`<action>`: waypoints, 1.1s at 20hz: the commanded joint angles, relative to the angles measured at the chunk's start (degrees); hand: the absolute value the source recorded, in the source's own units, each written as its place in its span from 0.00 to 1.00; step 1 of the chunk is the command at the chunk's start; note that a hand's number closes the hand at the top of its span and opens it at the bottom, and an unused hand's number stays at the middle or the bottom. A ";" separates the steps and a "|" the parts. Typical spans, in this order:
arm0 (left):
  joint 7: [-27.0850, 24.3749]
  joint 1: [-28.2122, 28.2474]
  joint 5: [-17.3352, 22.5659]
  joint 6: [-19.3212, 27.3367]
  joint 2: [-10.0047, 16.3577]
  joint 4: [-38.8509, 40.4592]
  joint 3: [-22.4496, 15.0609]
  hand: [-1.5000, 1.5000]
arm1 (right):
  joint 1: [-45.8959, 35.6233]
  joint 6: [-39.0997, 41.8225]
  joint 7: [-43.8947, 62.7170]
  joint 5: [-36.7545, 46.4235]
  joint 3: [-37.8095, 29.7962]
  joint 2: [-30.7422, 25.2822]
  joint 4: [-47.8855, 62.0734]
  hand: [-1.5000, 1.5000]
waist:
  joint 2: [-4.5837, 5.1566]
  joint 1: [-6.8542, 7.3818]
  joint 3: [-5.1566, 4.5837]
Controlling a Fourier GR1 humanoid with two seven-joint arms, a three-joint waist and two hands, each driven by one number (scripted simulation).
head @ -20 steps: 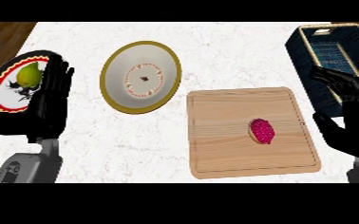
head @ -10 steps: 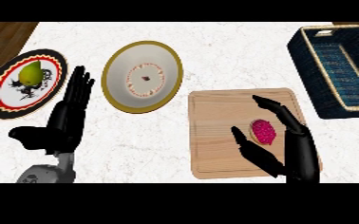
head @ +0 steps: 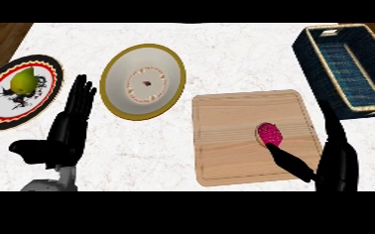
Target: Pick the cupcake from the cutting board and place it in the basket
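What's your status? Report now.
Left robot hand open, resting. Right robot hand open beside cupcake, ungrasped on cutting board. Nothing blocking basket.

The basket (head: 311, 64) runs off the right edge, so its far side doesn't show. The pear plate (head: 48, 104) gets clipped on the left. The right hand (head: 337, 166) is cut at the bottom, and where its thumb meets the cupcake (head: 270, 133) I can't tell if anything's covered. The dark speck mid gold-rimmed plate (head: 117, 99) is too small to make out.
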 commanded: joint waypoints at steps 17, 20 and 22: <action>1.98 0.50 -0.64 -0.36 -1.04 -3.11 -1.79 0.50 | -16.94 58.89 48.69 6.00 4.17 4.46 -21.76 0.00 | 0.44 2.30 0.53; 2.33 0.10 -1.57 0.54 -2.24 -2.23 -2.83 0.50 | -17.15 59.65 48.60 8.70 4.85 5.97 -17.05 0.00 | 0.52 2.05 0.55; 1.00 -0.03 -1.09 -0.95 -0.61 -1.97 -1.00 0.50 | -15.54 61.37 47.38 8.18 4.13 6.27 -17.61 0.00 | 0.41 1.56 0.62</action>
